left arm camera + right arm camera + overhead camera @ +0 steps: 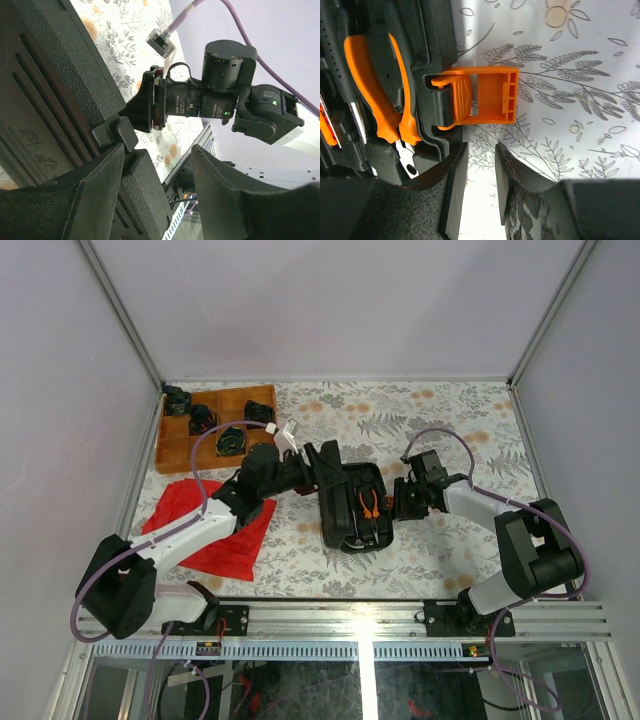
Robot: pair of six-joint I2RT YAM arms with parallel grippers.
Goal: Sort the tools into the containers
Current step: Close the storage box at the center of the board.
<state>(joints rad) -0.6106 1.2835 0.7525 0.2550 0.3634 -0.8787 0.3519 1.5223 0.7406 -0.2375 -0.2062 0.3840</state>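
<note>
While the tool case [345,538] lies open at the middle of the worktop [450,420], both of my arms reach in to it, one from each side. The case's ribbed lid [45,100] is raised on the left side of the base and tilts toward my left arm.

My left end effector [157,155] is spread at the lid's free edge. That edge sits between the fingers [90,190], close against the one on the left of the wrist view, with a clear gap to the other. It is not clamped on the lid. I cannot tell whether the nearer finger actually touches the lid.

My right end effector [480,150] sits just beside the right edge of the case base, low over the worktop. Its jaws stand partly apart, with only the flowered worktop cover showing in the narrow gap; it pinches nothing. The orange latch [485,95] hangs swung out from the case edge directly ahead of the fingertips, apart from them.

Inside the base, orange-handled pliers [375,85] lie in a moulded slot next to the latch edge. A slim metal shaft [356,117] of another tool lies in the neighbouring slot, mostly out of frame.

A compartmented wooden tray [180,452] holding dark items sits at the far left corner of the worktop. A red cloth [235,540] lies near it, partly under my left arm.
</note>
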